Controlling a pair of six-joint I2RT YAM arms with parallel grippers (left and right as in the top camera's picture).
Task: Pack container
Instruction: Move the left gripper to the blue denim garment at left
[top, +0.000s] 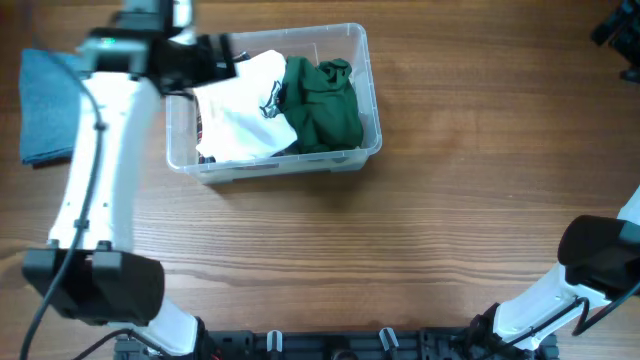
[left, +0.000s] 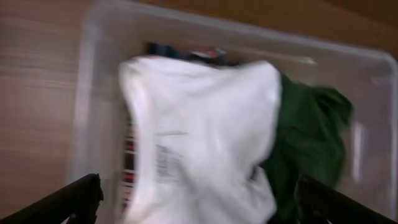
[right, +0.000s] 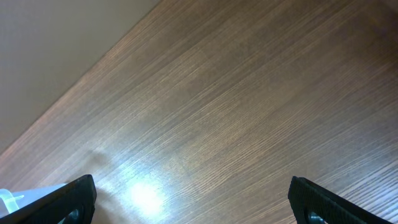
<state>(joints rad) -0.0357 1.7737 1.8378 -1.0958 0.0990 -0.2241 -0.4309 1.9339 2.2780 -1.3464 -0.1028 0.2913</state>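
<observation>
The clear plastic container (top: 370, 95) stands at the back middle of the table. It holds a white garment (top: 240, 115) on the left, a dark green garment (top: 322, 100) on the right and a striped cloth (top: 201, 128) under the white one. My left gripper (top: 215, 58) hovers over the container's left end, open and empty. In the left wrist view its fingers (left: 199, 202) straddle the white garment (left: 199, 137), with the green garment (left: 308, 134) to the right inside the container (left: 93, 93). My right gripper (right: 193, 199) is open above bare table.
A folded blue cloth (top: 45, 105) lies on the table left of the container, partly under my left arm. The right arm's base sits at the front right edge (top: 600, 255). My right gripper (top: 620, 30) is at the far right corner.
</observation>
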